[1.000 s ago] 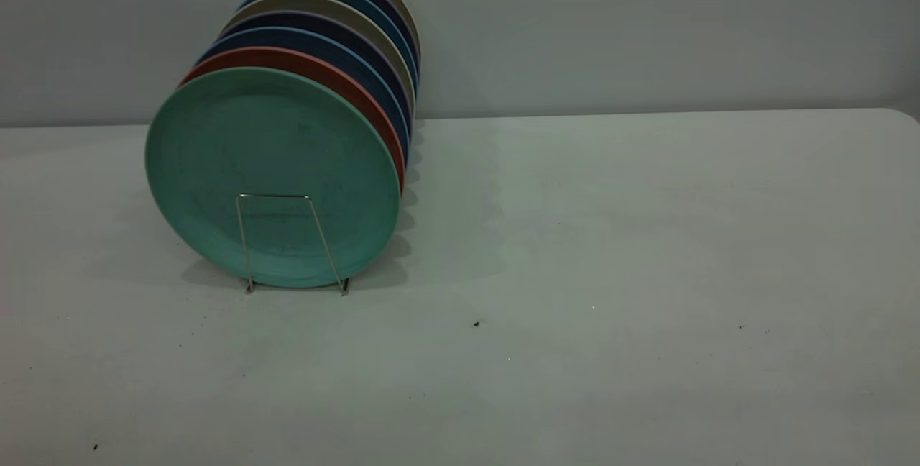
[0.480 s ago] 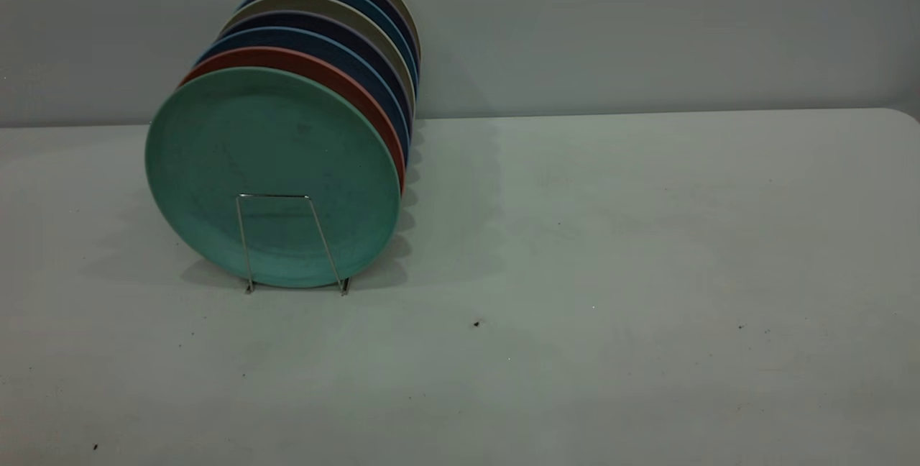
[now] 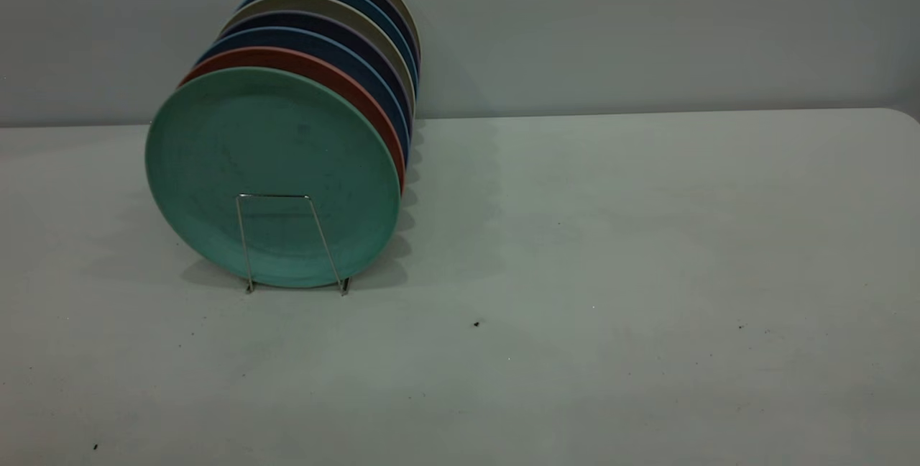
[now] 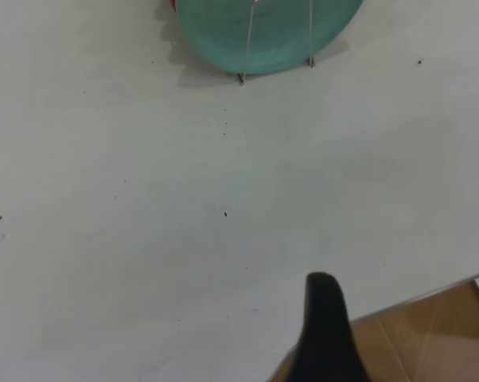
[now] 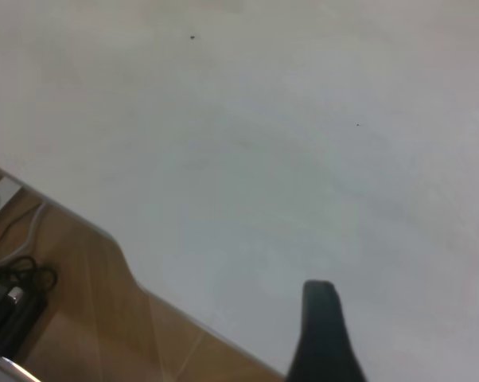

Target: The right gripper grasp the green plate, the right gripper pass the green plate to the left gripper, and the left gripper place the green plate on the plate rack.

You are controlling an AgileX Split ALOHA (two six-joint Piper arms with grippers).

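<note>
The green plate (image 3: 273, 164) stands upright at the front of the plate rack (image 3: 273, 195), behind its foremost wire loop, at the table's left. Its lower edge (image 4: 279, 40) and the rack's wires (image 4: 247, 40) also show in the left wrist view. My left gripper (image 4: 323, 318) is far back from the plate, over the table's near edge, and touches nothing. My right gripper (image 5: 321, 318) hovers over bare table near another edge and holds nothing. Neither gripper shows in the exterior view.
Behind the green plate stand a salmon-pink plate (image 3: 302, 60), dark blue plates (image 3: 323, 38) and beige ones in the same rack. The white table (image 3: 611, 236) stretches right. Wooden floor (image 4: 430, 334) and black cables (image 5: 9, 294) lie past the table's edges.
</note>
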